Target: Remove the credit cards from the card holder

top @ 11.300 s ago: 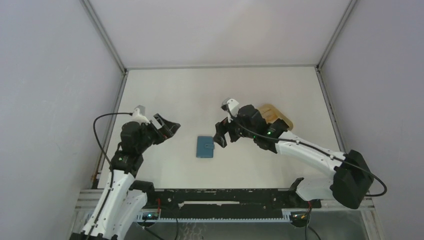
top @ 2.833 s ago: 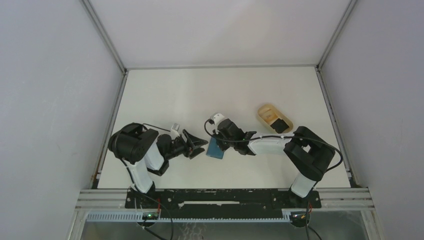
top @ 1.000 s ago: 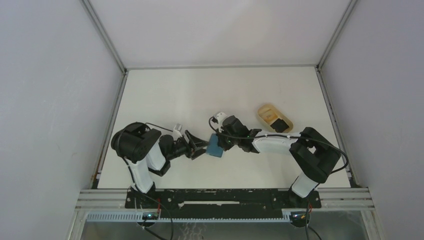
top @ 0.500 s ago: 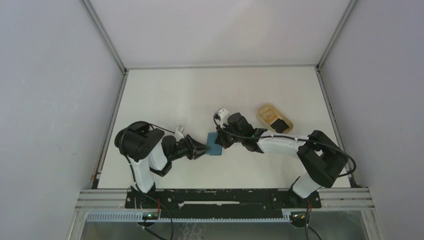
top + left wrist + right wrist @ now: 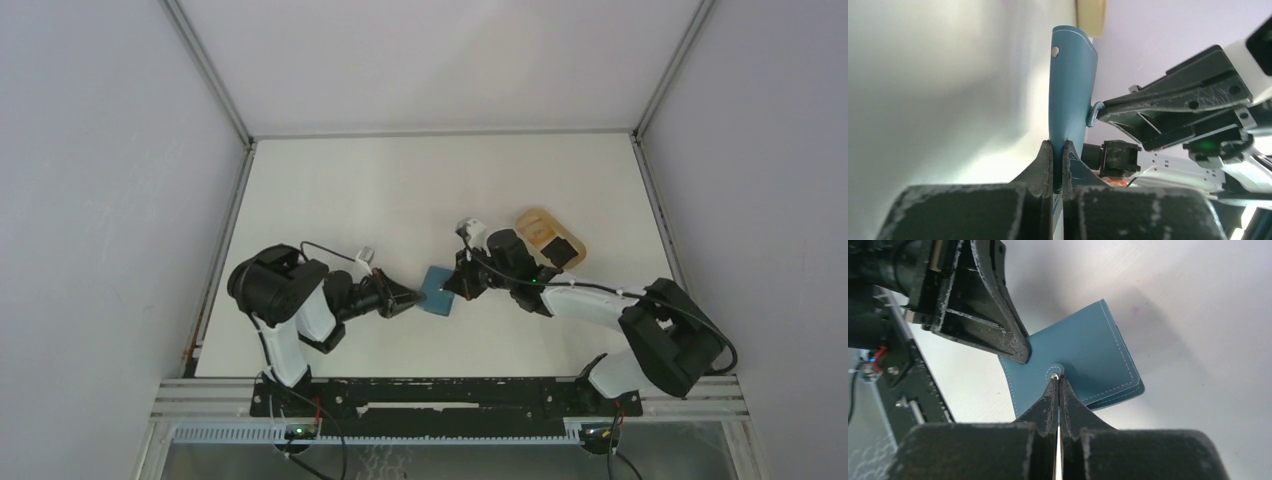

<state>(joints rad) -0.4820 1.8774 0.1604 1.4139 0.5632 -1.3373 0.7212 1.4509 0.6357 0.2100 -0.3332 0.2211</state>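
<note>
The left gripper [image 5: 1058, 152] is pinched shut on one thin edge of the card holder [image 5: 1088, 352]. The right gripper [image 5: 1057, 384] is pinched shut on the little snap tab [image 5: 1054, 372] on the cover, so the teal holder hangs folded between the two arms, low over the middle of the table [image 5: 400, 190]. I cannot tell whether a corner rests on the surface. Both grips are shallow, and that is the main risk. A pull meant to pop the snap could slide the tab out of the right fingertips, or drag the holder's edge out of the left ones and drop it. If the left fingers clamp both covers at once, the holder cannot open however hard the tab is pulled. A skewed pull might twist or tear the tab. No credit cards show, so a sudden opening could spill them. The tan dish [image 5: 535, 222] sits well apart.
</note>
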